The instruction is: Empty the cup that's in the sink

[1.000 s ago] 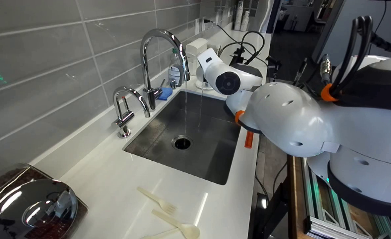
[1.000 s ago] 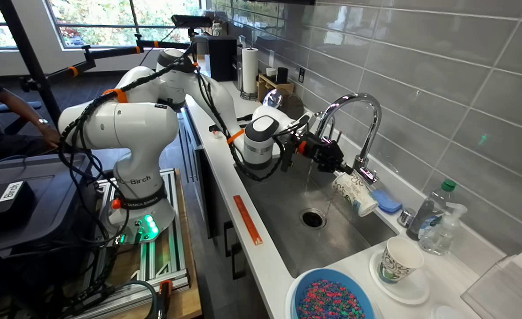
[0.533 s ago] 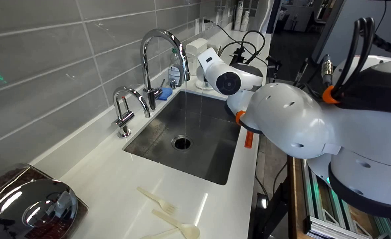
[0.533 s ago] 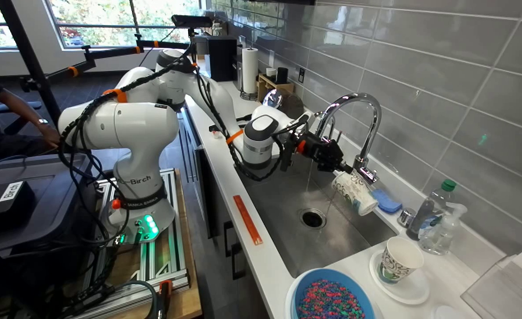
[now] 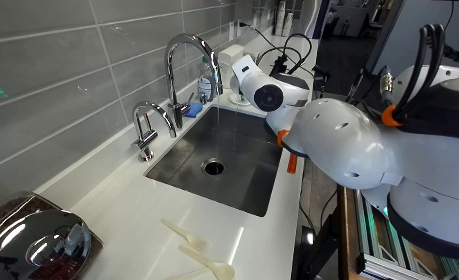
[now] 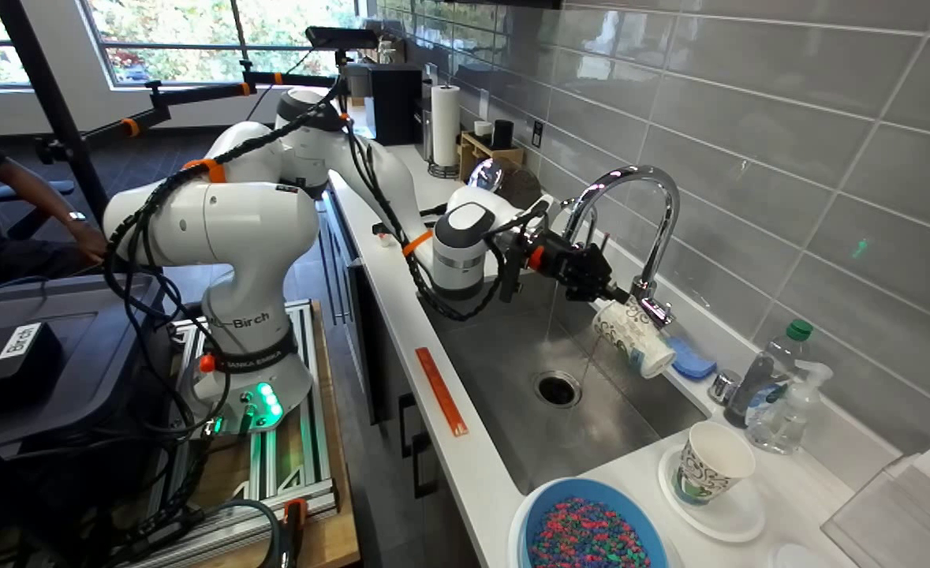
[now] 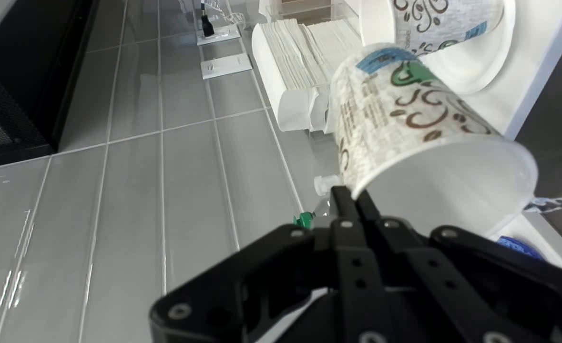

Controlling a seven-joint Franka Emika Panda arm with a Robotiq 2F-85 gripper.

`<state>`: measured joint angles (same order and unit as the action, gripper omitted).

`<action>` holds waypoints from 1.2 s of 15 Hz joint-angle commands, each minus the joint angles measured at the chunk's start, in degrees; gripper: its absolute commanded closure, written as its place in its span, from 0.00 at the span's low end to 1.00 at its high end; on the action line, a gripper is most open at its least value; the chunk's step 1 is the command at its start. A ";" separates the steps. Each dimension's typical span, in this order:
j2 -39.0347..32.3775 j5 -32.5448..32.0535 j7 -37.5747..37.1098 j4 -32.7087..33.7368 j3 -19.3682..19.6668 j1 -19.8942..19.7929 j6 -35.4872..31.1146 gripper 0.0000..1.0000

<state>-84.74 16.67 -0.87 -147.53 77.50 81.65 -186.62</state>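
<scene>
The cup (image 6: 634,339), white paper with brown swirls, is held in the air over the sink (image 6: 504,379), near the wall side. It is steeply tilted, mouth toward the gripper. In the wrist view the cup (image 7: 404,114) shows its pale inside. My gripper (image 7: 352,195) is shut on its rim, one finger on each side of the wall; the gripper (image 6: 621,297) also shows in an exterior view. A thin stream of water runs from the cup's lower rim into the sink. In an exterior view over the basin (image 5: 248,186), the arm hides the cup.
A chrome faucet (image 6: 666,213) runs water beside the gripper. A second paper cup (image 6: 709,465) on a plate, a blue bowl (image 6: 603,489) of coloured bits, soap bottles (image 6: 784,422) and a blue sponge (image 6: 687,359) stand around the sink. A smaller tap (image 5: 147,140) is close by.
The cup has risen slightly and tilted a little further, its base moving up. The arm's elbow has shifted slightly. Water keeps running from the cup and the faucet.
</scene>
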 commanded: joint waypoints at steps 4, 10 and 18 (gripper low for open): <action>-0.24 -3.00 0.14 -2.77 3.68 2.05 1.15 0.99; -0.32 -4.57 0.16 -3.74 5.93 2.28 1.03 0.99; -0.32 -4.99 0.33 -4.06 6.71 2.44 0.88 0.99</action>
<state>-85.00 13.31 -0.74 -150.39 83.18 82.80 -186.61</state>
